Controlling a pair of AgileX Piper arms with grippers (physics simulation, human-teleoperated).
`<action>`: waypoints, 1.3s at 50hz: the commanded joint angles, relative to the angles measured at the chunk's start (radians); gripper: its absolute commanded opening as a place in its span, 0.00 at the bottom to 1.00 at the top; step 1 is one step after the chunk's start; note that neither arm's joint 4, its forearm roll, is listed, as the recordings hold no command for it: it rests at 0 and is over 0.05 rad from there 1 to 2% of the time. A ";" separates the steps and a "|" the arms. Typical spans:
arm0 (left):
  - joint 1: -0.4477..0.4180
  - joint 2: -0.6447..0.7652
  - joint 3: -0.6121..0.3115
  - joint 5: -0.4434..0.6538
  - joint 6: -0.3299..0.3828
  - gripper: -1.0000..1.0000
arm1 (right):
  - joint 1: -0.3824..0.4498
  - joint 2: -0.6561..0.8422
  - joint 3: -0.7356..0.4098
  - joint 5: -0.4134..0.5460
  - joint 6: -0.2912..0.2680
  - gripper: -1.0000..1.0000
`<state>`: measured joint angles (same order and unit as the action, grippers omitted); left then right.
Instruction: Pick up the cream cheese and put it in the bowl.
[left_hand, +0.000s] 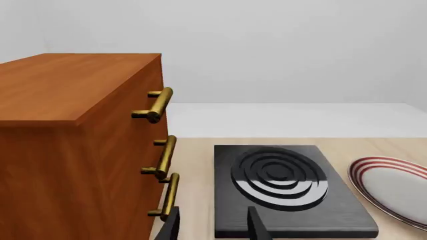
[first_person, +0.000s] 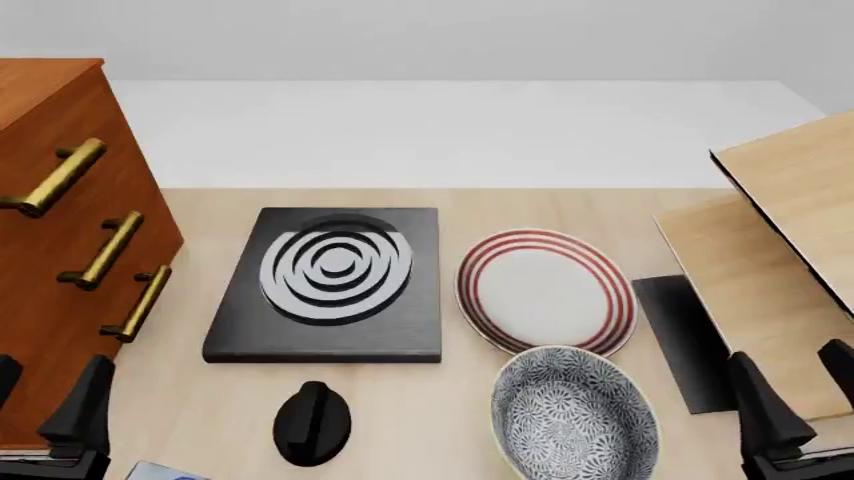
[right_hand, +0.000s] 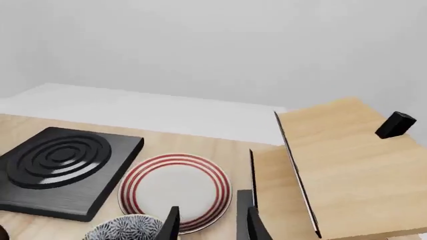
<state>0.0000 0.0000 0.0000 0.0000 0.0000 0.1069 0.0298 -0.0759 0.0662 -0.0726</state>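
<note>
Pale grey-blue cream cheese box (first_person: 167, 470) peeks out just right of the left gripper (first_person: 47, 425), nearer arm; jaws apart, empty; long axis hidden.

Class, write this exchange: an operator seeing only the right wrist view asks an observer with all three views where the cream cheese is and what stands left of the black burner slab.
Operator: I can't see the cream cheese. Where is it?
Observer: Only a pale blue-grey corner, likely the cream cheese, shows at the front view's bottom edge, beside the left gripper.
Operator: What stands left of the burner slab?
Observer: A wooden cabinet with three brass handles.
</note>
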 joint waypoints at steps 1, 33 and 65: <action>0.000 0.000 0.000 0.000 0.000 1.00 | 0.144 0.030 -0.101 0.100 -0.068 1.00; 0.000 0.000 0.000 0.000 0.000 1.00 | 0.610 0.489 -0.241 0.039 -0.200 1.00; 0.000 0.000 0.000 0.000 0.000 1.00 | 0.945 1.132 -0.460 -0.230 -0.232 1.00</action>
<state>0.0000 0.0000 0.0000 0.0000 0.0000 0.9460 0.9562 -0.4467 -0.0871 -0.2993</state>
